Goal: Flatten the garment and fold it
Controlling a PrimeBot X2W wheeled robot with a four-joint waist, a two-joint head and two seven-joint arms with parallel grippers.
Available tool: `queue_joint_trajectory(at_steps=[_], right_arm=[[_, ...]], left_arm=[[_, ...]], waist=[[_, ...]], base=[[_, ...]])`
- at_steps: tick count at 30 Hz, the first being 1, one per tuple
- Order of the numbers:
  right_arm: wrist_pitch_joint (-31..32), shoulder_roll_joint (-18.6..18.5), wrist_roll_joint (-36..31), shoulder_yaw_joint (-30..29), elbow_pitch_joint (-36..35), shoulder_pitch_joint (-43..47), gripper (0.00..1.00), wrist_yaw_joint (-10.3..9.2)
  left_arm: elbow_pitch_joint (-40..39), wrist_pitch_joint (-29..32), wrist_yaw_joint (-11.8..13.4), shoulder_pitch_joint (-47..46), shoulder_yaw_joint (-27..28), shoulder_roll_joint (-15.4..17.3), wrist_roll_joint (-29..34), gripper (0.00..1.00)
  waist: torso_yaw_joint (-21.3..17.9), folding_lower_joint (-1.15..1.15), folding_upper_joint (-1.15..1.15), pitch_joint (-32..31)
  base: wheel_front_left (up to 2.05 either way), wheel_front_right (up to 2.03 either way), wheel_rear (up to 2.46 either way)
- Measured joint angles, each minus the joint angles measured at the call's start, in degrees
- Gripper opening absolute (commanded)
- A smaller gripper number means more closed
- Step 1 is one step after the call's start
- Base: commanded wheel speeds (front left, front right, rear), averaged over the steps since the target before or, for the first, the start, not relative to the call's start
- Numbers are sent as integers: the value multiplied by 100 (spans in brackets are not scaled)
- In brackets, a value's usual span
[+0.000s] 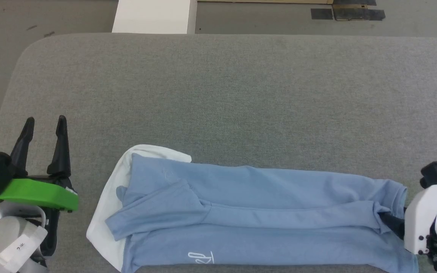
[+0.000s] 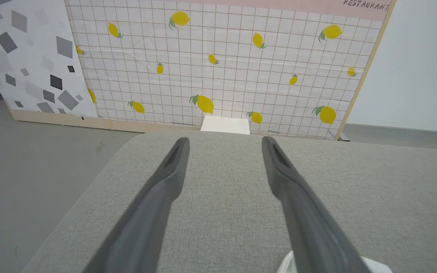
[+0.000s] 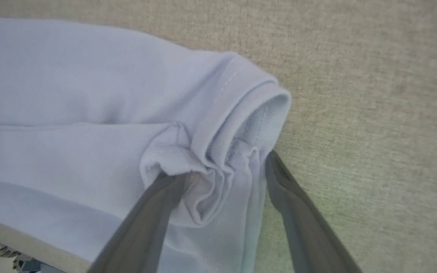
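Garment position: The light blue T-shirt (image 1: 264, 212) is laid lengthwise along the near edge of the grey padded table (image 1: 241, 94). The white neck panel (image 1: 102, 216) is at the left and the hem at the right, with both sides folded inward.
Handling: The cloth is judged soft, light and limp; layers can be expected to slide and bunch when pulled.
Hold point: The bunched hem (image 3: 203, 189) at the right end is recommended, all layers to be pinched together.
Right gripper (image 3: 228, 167): Fingers are spread wide, straddling the bunched hem; nothing is clamped.
Left gripper (image 1: 46, 118): Fingers are spread wide over bare table, well apart from the neck end.
Surroundings: A white block (image 1: 154, 15) is seen beyond the far edge, with a lemon-patterned panel (image 2: 222, 64) behind it; neither is judged to obstruct.
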Motion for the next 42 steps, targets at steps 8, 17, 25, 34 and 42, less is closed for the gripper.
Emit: queue_joint_trajectory(at_steps=[8, 17, 25, 34, 42], right_arm=[[211, -56, 103, 165, 155, -124, 24, -16], [432, 75, -197, -494, 249, -104, 0, 41], [627, 32, -1090, -1773, 355, -51, 0, 38], [1162, 320, -2046, -2518, -51, -10, 0, 37], [2743, -16, -2023, -1884, -1395, 51, 0, 37]], left_arm=[[26, -8, -49, 7, 33, -125, 47, 100], [57, -25, -93, 62, 88, -175, 129, 100], [60, -22, -99, 69, 59, -179, 129, 100], [51, -15, -98, 74, 53, -166, 126, 100], [29, -14, -34, 286, 102, -168, 76, 100]], waist=[[27, 0, 0, -103], [-5, 0, 0, -166], [9, 0, 0, -121], [-3, 0, 0, -105], [-105, 0, 0, -341]], base=[[0, 0, 0], [0, 0, 0], [0, 0, 0], [0, 0, 0], [0, 0, 0]])
